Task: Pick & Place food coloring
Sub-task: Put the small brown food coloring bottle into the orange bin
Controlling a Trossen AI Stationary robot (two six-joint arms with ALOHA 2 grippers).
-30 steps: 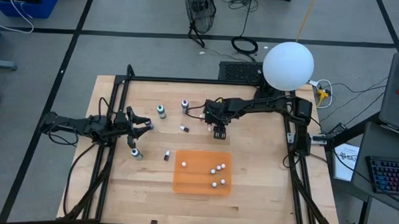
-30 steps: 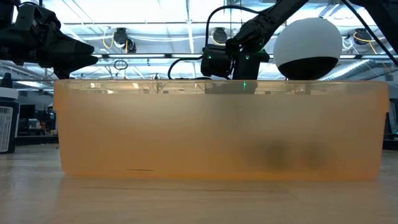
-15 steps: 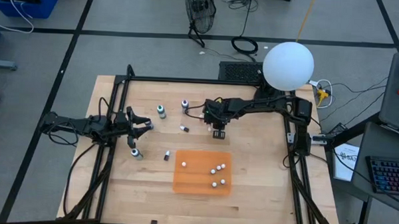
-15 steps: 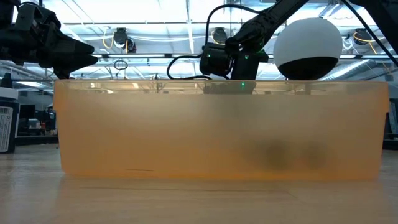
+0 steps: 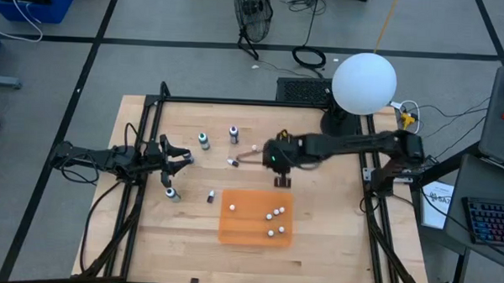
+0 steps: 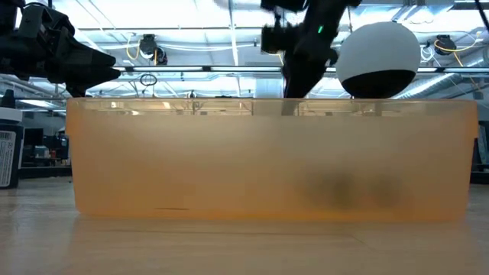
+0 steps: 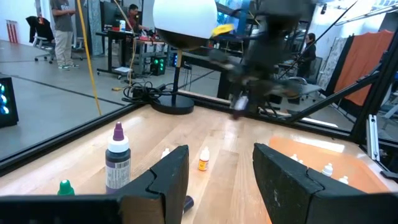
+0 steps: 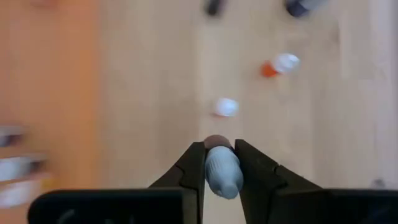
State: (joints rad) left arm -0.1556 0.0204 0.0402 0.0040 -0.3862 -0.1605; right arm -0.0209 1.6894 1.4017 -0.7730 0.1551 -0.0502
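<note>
Clamped on a pale-capped dropper bottle [image 8: 222, 167], the right gripper [image 5: 282, 181] hangs just short of the orange plastic tray [image 5: 242, 234]; left gripper [image 5: 181, 160] waits open. Several bottles remain out.

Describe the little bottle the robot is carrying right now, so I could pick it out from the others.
Find the orange tray near the front of the wooden table. Just behind its far right corner hangs the right gripper, fingers shut on a small bottle with a pale cap. It is the only bottle held up; the others stand or lie on the wood or in the tray.
</note>
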